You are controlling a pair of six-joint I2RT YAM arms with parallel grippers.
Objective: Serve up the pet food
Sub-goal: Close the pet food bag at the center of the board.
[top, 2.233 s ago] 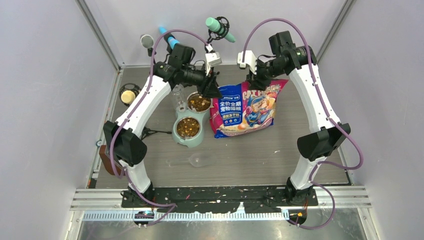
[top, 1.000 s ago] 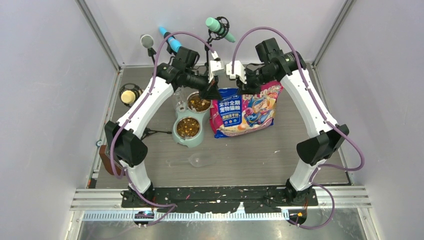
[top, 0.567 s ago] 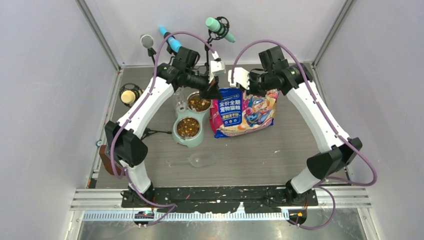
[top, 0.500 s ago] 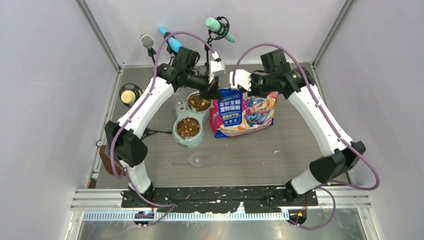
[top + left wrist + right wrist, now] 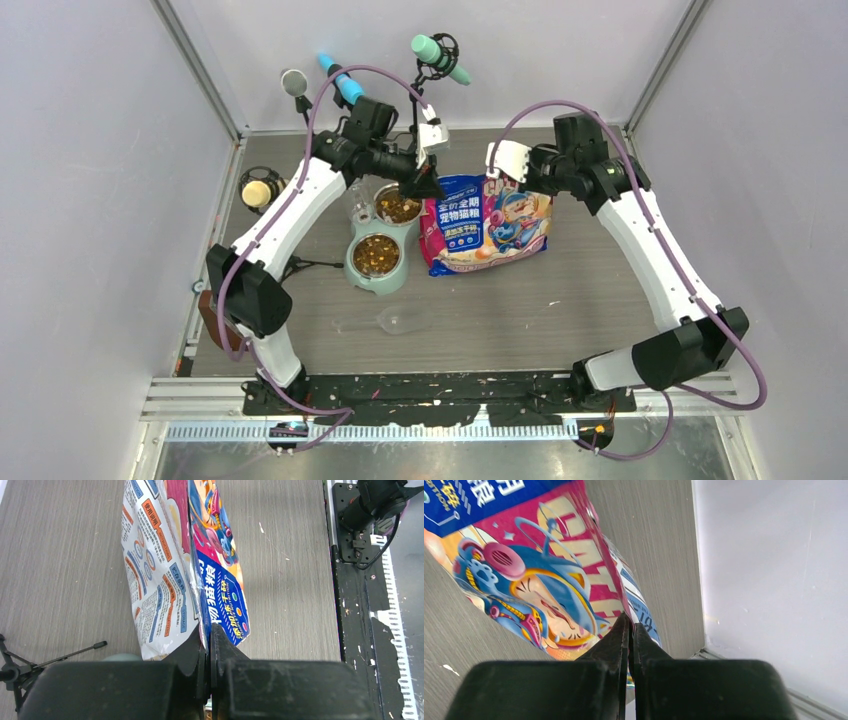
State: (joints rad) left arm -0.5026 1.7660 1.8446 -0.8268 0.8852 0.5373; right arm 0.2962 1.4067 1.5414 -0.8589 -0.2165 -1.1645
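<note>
Pet food [image 5: 376, 256] lies in both halves of the green feeder [image 5: 378, 287].

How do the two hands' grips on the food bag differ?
The left hand pinches the bag at its blue corner, the right hand at its pink corner. The left hand is beside the feeder, the right hand away from it. Both are shut on its top edge.

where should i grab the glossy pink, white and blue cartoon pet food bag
Pinch the pet food bag by its flat top seam, near the corners, from the left and right sides: that edge is thin, the body looks too wide. Left gripper and right gripper are shut there.
</note>
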